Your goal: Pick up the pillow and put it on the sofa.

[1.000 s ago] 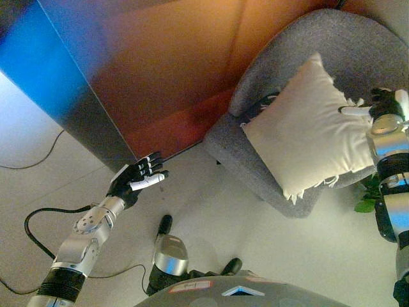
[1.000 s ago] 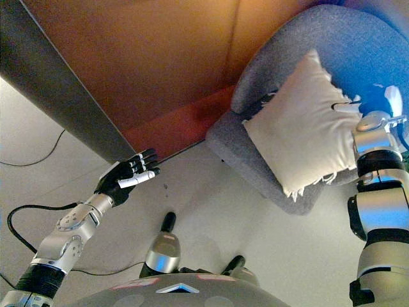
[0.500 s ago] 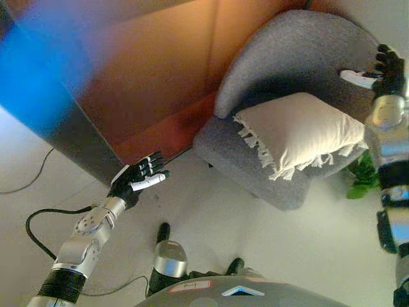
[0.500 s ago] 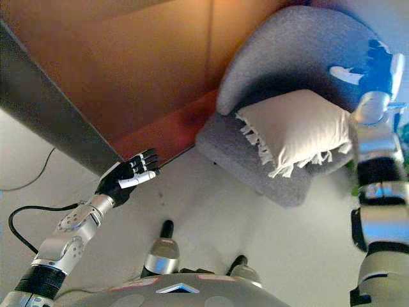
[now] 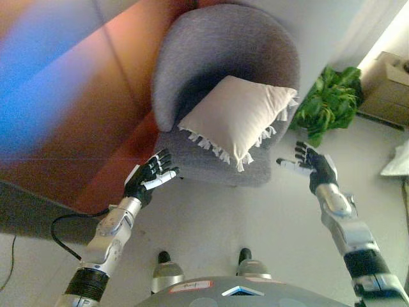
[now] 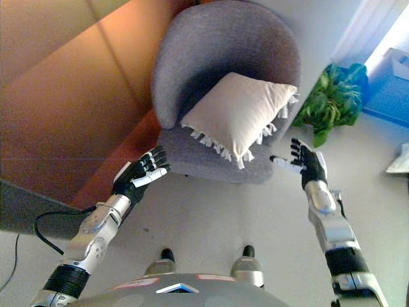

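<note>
A cream pillow (image 5: 239,115) with fringed edges lies tilted on the seat of a grey round-backed sofa chair (image 5: 220,45), leaning against its back. My left hand (image 5: 151,180) is open and empty, held in the air in front of the chair's left front corner. My right hand (image 5: 311,165) is open and empty, held to the right of the chair's front, apart from the pillow. Both hands also show in the right eye view, left hand (image 6: 141,176) and right hand (image 6: 302,162).
A green potted plant (image 5: 331,102) stands right of the chair. A brown wooden wall panel (image 5: 70,128) runs along the left. A cardboard box (image 5: 390,86) sits at the far right. Light floor (image 5: 217,224) lies in front of the chair.
The camera has swung, so the chair now sits centred. My right hand has let go of the pillow and drawn back to the chair's right front. The pillow stays on the seat.
</note>
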Robot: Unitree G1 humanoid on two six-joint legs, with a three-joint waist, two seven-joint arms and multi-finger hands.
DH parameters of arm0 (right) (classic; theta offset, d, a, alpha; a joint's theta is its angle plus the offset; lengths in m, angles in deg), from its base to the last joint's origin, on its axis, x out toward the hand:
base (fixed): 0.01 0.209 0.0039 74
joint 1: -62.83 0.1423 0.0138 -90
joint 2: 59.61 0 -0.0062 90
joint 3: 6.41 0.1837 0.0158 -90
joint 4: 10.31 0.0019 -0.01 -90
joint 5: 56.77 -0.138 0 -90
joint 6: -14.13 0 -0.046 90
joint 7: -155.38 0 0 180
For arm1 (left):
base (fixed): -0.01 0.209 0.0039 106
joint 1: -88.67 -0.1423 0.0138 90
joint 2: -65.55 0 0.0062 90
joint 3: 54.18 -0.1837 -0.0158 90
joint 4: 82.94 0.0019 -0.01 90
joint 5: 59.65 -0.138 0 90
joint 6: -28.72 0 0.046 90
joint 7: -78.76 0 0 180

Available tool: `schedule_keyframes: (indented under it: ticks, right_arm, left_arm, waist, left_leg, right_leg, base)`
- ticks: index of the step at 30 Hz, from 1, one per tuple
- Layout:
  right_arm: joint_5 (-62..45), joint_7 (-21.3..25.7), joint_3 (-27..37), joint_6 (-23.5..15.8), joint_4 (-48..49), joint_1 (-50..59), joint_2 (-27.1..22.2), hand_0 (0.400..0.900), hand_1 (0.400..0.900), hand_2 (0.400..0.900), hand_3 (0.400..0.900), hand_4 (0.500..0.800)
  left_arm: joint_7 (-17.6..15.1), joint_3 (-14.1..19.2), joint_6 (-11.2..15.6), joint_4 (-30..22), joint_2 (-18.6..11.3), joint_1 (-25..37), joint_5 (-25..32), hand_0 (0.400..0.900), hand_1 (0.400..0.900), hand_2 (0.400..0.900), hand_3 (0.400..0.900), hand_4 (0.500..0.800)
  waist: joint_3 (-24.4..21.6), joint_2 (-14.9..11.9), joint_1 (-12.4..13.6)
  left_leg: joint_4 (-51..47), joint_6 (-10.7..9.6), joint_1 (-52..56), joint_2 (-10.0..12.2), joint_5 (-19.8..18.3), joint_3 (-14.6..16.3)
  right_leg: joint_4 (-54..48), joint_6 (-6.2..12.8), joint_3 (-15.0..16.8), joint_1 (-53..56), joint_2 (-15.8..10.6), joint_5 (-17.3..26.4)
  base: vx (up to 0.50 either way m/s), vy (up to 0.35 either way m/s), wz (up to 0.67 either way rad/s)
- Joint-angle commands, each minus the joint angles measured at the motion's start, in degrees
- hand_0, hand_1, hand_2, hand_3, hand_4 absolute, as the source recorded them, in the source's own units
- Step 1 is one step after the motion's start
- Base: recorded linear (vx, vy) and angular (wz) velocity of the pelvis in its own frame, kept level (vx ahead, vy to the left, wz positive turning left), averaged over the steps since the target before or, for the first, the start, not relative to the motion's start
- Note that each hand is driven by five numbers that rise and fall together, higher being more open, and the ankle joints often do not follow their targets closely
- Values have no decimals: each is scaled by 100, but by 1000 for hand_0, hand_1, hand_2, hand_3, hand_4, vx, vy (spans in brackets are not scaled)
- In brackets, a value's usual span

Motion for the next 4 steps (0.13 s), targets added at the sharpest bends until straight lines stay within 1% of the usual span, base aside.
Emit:
schedule_keyframes:
  ticks: [1, 3, 4]
  right_arm:
    - [-110, -7, 337, -457, 874, 46, 229, 900, 900, 900, 900, 800]
    - [-71, -43, 271, -465, 911, -272, 502, 900, 900, 900, 900, 800]
    - [-90, -133, 240, -422, 966, -434, 558, 900, 900, 900, 900, 800]
  left_arm:
    - [137, 415, 725, -45, -118, 185, -146, 900, 900, 900, 900, 800]
    - [184, 476, 766, -31, -46, 48, -148, 900, 900, 900, 900, 800]
    - [210, 492, 781, -48, -8, -24, -86, 900, 900, 900, 900, 800]
  waist:
    - [-392, -159, -10]
    - [-416, -143, -102]
    - [-426, -137, -138]
  left_leg:
    - [540, 367, 16, 31, -568, 75]
    - [502, 373, 43, 23, -575, 170]
    - [475, 376, 51, 15, -570, 201]
  right_leg:
    - [200, 138, -122, -348, -442, 361]
    - [181, 140, -84, -381, -439, 376]
    - [154, 149, -74, -390, -436, 391]
  base:
    - [-107, 35, -22]
    - [-93, 35, -17]
    - [-61, 22, -9]
